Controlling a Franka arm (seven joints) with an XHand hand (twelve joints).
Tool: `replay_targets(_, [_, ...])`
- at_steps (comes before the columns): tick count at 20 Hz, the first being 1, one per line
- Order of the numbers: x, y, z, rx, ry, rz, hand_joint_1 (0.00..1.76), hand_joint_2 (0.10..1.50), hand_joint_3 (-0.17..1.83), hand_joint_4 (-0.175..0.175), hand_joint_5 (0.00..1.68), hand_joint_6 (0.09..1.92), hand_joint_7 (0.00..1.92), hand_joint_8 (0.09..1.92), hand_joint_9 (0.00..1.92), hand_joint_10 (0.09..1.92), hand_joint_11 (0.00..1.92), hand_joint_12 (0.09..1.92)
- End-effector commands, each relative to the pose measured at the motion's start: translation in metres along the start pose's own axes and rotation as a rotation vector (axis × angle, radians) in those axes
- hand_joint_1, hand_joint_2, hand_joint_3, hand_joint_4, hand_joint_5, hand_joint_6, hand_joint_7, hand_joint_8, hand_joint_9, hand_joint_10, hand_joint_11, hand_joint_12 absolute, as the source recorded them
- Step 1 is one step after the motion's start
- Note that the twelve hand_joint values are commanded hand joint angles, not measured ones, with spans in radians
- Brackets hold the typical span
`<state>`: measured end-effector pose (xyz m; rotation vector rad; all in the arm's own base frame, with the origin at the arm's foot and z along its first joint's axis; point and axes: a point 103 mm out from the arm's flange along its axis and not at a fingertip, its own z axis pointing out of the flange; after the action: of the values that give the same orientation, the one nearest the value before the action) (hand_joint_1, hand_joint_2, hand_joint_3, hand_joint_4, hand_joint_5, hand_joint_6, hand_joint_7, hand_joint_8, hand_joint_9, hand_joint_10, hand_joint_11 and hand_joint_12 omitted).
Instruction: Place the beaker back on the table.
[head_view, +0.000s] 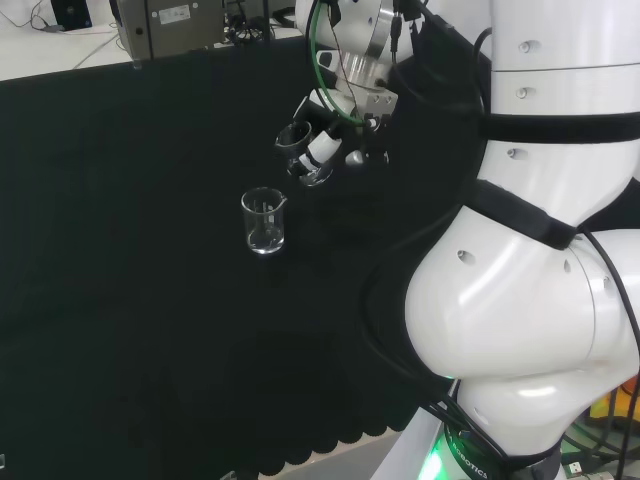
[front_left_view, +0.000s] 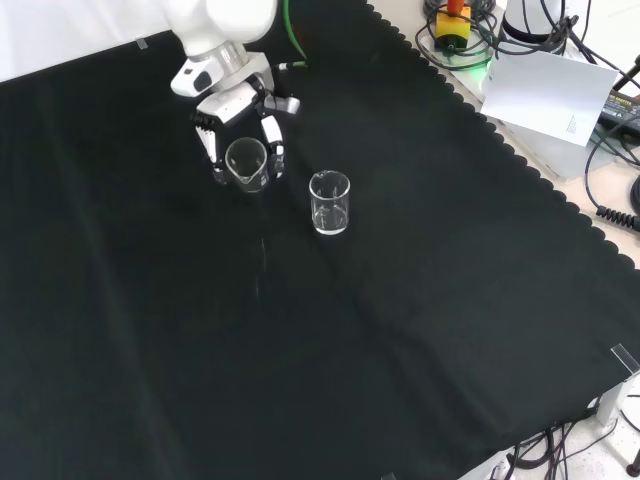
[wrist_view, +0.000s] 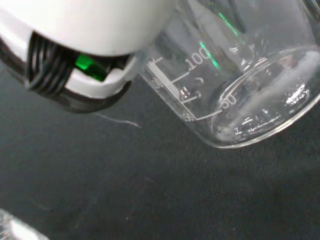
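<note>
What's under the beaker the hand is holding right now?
Bare black cloth lies beneath the held beaker, gripped by the hand and tilted. The second beaker stands apart. Contact with the cloth cannot be told.

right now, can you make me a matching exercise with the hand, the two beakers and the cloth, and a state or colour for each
Things:
1. hand
2. held beaker
3. free beaker
4. cloth

States:
a. stands upright on the cloth, untouched
b. black, covers the bench
c. tilted, contact with the cloth cannot be told
d. fingers curled round glass

Pairs: 1-d, 2-c, 3-a, 4-b
</note>
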<state>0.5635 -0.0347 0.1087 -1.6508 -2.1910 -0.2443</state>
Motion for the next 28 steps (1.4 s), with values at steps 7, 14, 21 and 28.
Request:
replay_targets(7, [-0.015, 0.024, 0.026, -0.072, 0.127, -0.038, 1.32, 0.61, 0.62, -0.096, 1.43, 0.30, 1.60, 0.10, 1.76, 0.09, 1.46, 0.45])
replay_targets(14, [-0.017, 0.026, 0.034, -0.165, 0.182, -0.043, 1.37, 0.66, 0.55, -0.174, 1.35, 0.44, 1.47, 0.30, 1.69, 0.09, 1.42, 0.46])
replay_targets(21, [-0.020, 0.028, 0.040, -0.155, 0.190, -0.036, 1.44, 0.53, 0.81, -0.175, 1.20, 0.81, 1.33, 0.72, 1.65, 0.09, 1.38, 0.53])
replay_targets(28, [-0.024, 0.029, 0.046, -0.182, 0.221, -0.042, 1.44, 0.55, 0.79, -0.175, 1.19, 0.84, 1.32, 0.74, 1.63, 0.09, 1.34, 0.57])
